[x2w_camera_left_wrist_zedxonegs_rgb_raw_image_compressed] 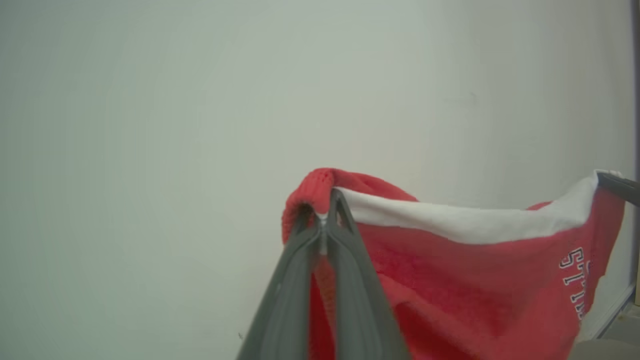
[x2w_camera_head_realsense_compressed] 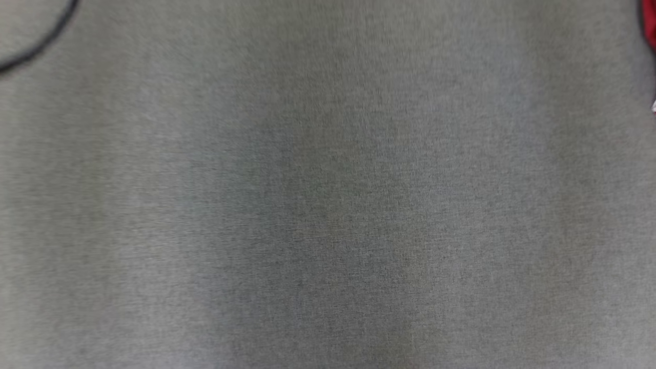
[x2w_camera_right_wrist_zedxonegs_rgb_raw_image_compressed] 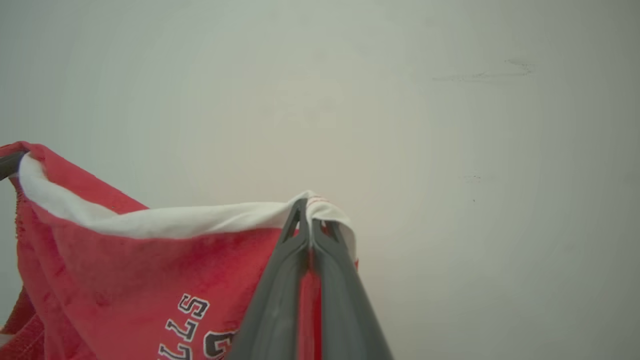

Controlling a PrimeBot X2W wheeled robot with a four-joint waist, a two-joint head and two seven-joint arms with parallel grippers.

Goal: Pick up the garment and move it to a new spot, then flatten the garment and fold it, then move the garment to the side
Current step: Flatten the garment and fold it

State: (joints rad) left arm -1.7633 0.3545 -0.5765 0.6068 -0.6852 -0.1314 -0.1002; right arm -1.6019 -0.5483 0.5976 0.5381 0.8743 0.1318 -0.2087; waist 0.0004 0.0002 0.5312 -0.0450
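Garment: we are seeing the red fleecy garment with a white band along its top edge point(x2w_camera_left_wrist_zedxonegs_rgb_raw_image_compressed: 475, 280) hanging in the air, stretched between the 2 tools. The band is sagging a little in the middle and the red body is drooping below it.
Left tool: the left tool point(x2w_camera_left_wrist_zedxonegs_rgb_raw_image_compressed: 324, 212) is clenching its 2 long dark fingers on one top corner of the garment, where a ribbed red edge is bunching over the fingertips beside the white band.
Right tool: the right tool point(x2w_camera_right_wrist_zedxonegs_rgb_raw_image_compressed: 310, 220) is pinching the opposite top corner, with its fingers pressed together on the white band, which is folding over their tips.
Lettering: black letters outlined in white point(x2w_camera_right_wrist_zedxonegs_rgb_raw_image_compressed: 192, 320) are showing on the red cloth below the band, nearer the right tool. We are not managing to read the word.
Backdrop: a pale, plain surface point(x2w_camera_left_wrist_zedxonegs_rgb_raw_image_compressed: 150, 125) is filling the space behind the garment in both wrist views.
Head view: we are looking at a blurred grey woven-looking surface point(x2w_camera_head_realsense_compressed: 328, 205). A thin dark curved line point(x2w_camera_head_realsense_compressed: 46, 41) is crossing its upper left corner and a sliver of red point(x2w_camera_head_realsense_compressed: 650, 25) is touching the upper right edge. We cannot tell what that sliver is.
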